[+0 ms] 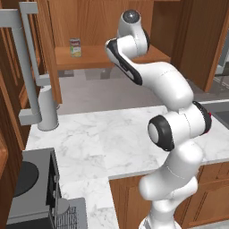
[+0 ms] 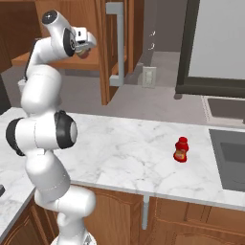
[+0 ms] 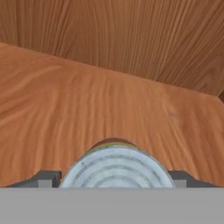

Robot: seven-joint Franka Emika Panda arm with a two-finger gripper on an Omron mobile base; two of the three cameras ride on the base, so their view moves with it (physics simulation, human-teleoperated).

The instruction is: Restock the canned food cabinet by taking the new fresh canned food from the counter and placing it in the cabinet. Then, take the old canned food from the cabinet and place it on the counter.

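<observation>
Squat silver-lidded orange-labelled can (image 3: 116, 168) sits on the brown wooden cabinet (image 3: 109, 105) shelf between the tool (image 3: 114, 178) tips, whose grip I cannot tell; best withdraw straight back, then fetch the taller red-and-yellow can (image 1: 75, 47).

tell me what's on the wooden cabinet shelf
A tall slim can with a red and yellow-green label stands at its left end. A squat silver-lidded can sits on the brown wooden shelf board; its label and base are mostly hidden.
</observation>
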